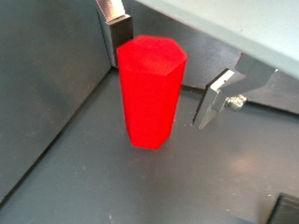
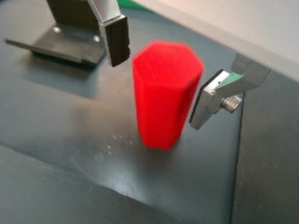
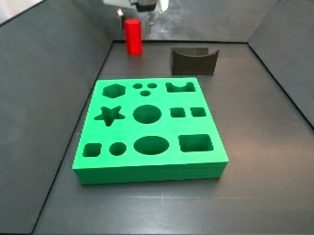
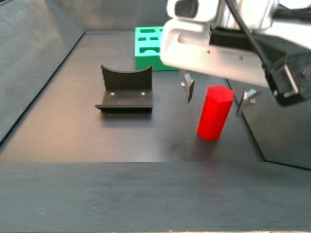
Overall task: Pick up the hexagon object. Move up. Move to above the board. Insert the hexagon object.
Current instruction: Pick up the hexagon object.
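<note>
The hexagon object (image 1: 149,96) is a bright red peg standing upright on the dark floor; it also shows in a wrist view (image 2: 166,92) and in both side views (image 3: 132,35) (image 4: 215,113). My gripper (image 1: 163,52) is open and straddles the peg's upper part, one finger (image 1: 114,12) on each side with a gap to the peg. The gripper shows the same way in a wrist view (image 2: 167,68) and in both side views (image 3: 135,7) (image 4: 217,91). The green board (image 3: 153,169) lies flat in front of the peg in a side view, and its corner (image 4: 148,45) shows behind the gripper.
The dark fixture (image 3: 194,61) with a curved notch stands beside the peg; it also shows in a side view (image 4: 125,89) and a wrist view (image 2: 65,45). Grey walls enclose the floor, one close behind the peg (image 1: 222,26).
</note>
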Controlling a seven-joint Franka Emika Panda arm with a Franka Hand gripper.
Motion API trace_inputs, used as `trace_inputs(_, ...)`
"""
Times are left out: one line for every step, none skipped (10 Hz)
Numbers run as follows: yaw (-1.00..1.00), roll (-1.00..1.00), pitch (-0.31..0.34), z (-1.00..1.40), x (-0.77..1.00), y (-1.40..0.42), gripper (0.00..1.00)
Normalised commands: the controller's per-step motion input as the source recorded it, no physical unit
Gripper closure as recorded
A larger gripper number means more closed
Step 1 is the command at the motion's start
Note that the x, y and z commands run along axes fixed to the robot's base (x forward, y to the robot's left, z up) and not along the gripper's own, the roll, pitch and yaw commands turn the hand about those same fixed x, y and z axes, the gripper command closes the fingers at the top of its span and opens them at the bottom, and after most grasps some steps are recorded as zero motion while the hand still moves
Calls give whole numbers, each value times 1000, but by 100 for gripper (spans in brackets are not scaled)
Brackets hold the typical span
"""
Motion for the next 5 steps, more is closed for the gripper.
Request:
trace_inputs(0,6,0,0,0,0,0)
trace_inputs(0,0,0,0,0,0,0)
trace_inputs(0,0,0,0,0,0,100)
trace_inputs(0,0,0,0,0,0,100)
trace_inputs(0,0,0,0,0,0,100)
